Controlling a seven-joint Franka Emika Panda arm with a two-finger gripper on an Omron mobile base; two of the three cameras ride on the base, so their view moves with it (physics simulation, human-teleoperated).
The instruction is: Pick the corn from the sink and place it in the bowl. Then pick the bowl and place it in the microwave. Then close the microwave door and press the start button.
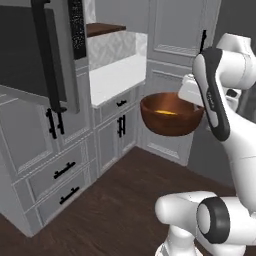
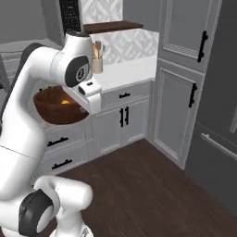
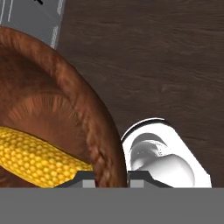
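Aloft over the wooden floor [image 3: 153, 57], gripper [image 3: 110, 177] clamped narrowly on the bowl [image 3: 94, 127] rim, corn [image 3: 39, 159] inside.

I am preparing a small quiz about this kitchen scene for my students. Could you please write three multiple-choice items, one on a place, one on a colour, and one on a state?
1. Where is the corn?
A. On the floor
B. Inside the bowl
C. On the white counter

2. What colour is the bowl?
A. Reddish-brown
B. White
C. Blue

3. What is the bowl's state?
A. Resting on the counter
B. Lying on the floor
C. Held in the air by the gripper

Answers: 1 B, the yellow cob lies in the bowl's hollow; 2 A, its wood is reddish-brown; 3 C, the fingers clamp the rim above the dark floor.
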